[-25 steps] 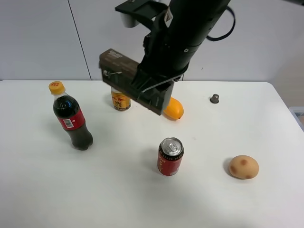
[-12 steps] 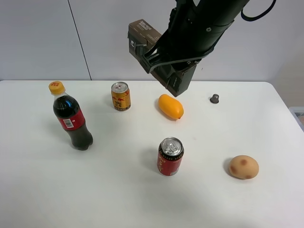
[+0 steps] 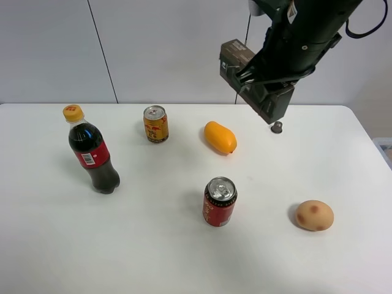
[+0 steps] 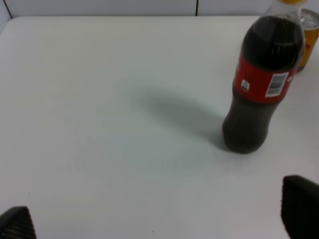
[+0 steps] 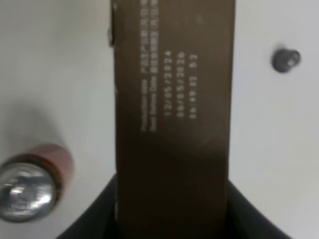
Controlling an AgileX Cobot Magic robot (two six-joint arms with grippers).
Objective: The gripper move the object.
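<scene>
My right gripper is shut on the long dark brown carton and holds it tilted, high above the back right of the white table. The carton's lower end hangs just above the small grey cap. In the right wrist view the carton shows white lettering and runs out from between the fingers of the right gripper. My left gripper is open and empty, high over bare table near the cola bottle. It does not show in the high view.
On the table stand a cola bottle, a yellow can and a red can. An orange fruit and a spotted potato lie there too. The red can and grey cap flank the carton.
My right gripper has carried the carton up and to the right, from above the yellow can to above the grey cap. Nothing on the table has moved.
</scene>
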